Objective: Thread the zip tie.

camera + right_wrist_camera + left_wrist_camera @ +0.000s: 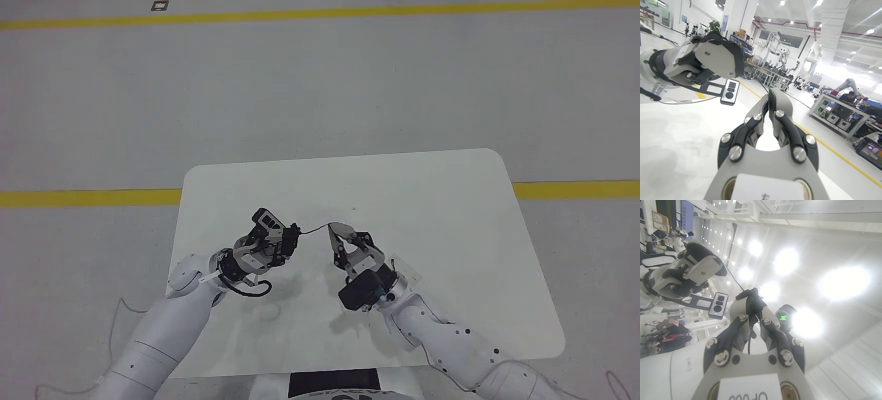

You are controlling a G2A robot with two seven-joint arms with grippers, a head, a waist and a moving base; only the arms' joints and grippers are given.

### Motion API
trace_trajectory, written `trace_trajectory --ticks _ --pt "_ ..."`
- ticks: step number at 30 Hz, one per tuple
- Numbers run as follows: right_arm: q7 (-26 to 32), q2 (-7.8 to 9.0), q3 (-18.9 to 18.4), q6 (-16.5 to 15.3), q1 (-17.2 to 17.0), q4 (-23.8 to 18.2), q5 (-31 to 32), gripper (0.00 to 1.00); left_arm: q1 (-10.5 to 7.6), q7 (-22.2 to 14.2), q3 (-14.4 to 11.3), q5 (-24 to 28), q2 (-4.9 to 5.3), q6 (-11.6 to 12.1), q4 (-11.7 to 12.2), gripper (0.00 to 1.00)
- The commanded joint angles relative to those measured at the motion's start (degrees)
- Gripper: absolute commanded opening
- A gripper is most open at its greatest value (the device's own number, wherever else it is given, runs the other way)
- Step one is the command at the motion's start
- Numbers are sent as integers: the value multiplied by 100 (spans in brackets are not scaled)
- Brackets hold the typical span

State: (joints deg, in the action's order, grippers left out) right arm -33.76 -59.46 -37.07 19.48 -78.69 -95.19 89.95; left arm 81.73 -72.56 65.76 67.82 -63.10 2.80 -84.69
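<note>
A thin black zip tie [315,228] is stretched above the white table [450,200] between my two grippers. My left gripper [293,238], with black padded fingertips [753,300], is shut on one end; the strap [734,278] runs from it to the other gripper, and a tail [749,336] hangs down between its fingers. My right gripper [335,233] is shut on the other end. In the right wrist view, its closed tips [770,93] pinch the zip tie [761,83], which leads off to the left gripper [719,56].
Both arms hover over the middle front of the table, a short gap apart. A black cable [252,290] loops beside the left wrist. The table's front edge [300,372] is close behind the arms.
</note>
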Motion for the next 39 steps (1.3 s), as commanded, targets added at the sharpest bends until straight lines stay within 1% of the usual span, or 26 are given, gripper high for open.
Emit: trace_trajectory --ticks 1,39 --pt "13 -2 -12 0 -8 -2 0 0 0 0 0 0 0 0 0 0" --pt "179 8 -22 0 -18 98 0 0 0 0 0 0 0 0 0 0"
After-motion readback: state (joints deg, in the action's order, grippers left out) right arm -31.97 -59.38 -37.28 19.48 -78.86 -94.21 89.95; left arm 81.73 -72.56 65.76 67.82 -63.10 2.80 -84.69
